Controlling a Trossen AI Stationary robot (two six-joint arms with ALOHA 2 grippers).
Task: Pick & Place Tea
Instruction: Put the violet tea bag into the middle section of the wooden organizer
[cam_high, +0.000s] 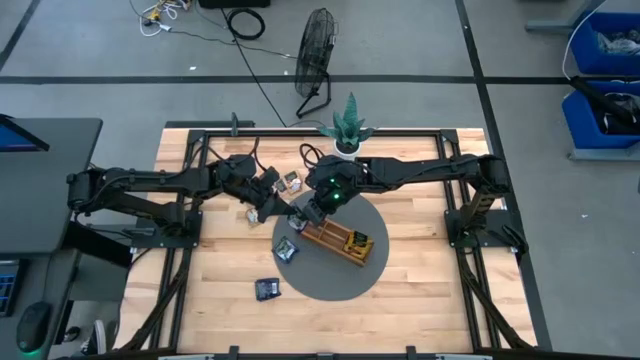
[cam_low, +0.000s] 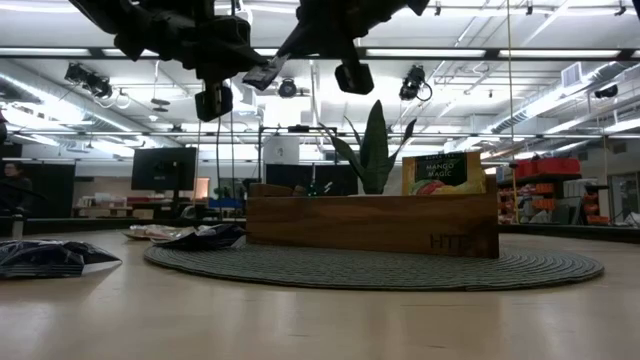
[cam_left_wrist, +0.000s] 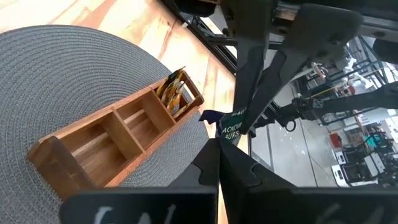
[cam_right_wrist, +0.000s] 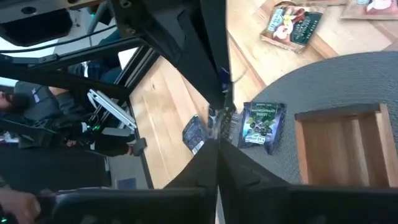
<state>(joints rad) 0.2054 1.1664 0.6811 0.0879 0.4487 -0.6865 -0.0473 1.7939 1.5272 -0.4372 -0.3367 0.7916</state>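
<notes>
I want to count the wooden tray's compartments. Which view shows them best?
The left wrist view: it looks down into the wooden tray, showing its dividers and yellow sachets in the end compartment. The high view shows it small, partly under an arm. The low view shows only its side wall; the right wrist view only one end.

1. Light wooden bench (cam_high: 420, 290) in the middle, its planks running left to right, framed by a black metal frame (cam_high: 470, 215).
2. Grey floor (cam_high: 90, 60) all round, crossed by dark lines.
3. Beyond the far edge, a black floor fan (cam_high: 317, 45) stands, a black cable (cam_high: 262, 85) trailing across the floor beside it.
4. Far right, blue storage bins (cam_high: 605, 70) sit stacked.
5. Left side, a dark desk (cam_high: 40, 190) with a monitor corner showing.
6. At table height, long ceiling light strips (cam_low: 470, 52) glow over an open hall.
7. A dark screen (cam_low: 167, 168) stands far left, shelving with red items (cam_low: 545, 170) far right.
</notes>
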